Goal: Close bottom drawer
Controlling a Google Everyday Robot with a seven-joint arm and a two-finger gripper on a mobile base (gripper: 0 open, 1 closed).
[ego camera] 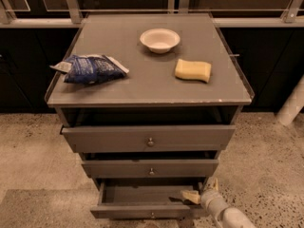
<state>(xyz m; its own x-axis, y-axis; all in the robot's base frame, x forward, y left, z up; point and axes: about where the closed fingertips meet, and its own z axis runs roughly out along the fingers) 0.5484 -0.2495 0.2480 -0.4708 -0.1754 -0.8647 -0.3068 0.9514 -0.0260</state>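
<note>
Three drawers stand open. The bottom drawer [137, 211] projects farthest, at the lower centre of the frame, with its front panel near the bottom edge. The gripper [200, 192] sits at the lower right, over the drawer's right side. Its fingers [190, 196] are spread and grasp nothing. One tip appears to lie over the drawer box, behind the front panel.

Risks from this position:

1. Trapping. If the drawer goes in with a tip inside the box, the tip probably jams against the middle drawer [150, 168]. Cause: contact behind the panel rather than on its face.
2. Skewed push. Force at the right end alone probably racks the drawer on its runners and stalls it part-way.
3. Slip. A tip may slide off the narrow panel edge and lose contact.
4. Jolt. A hard shove shakes the cabinet, so the bowl [160, 39], sponge [193, 70] and bag [90, 69] on the worktop [142, 87] may shift.
</note>
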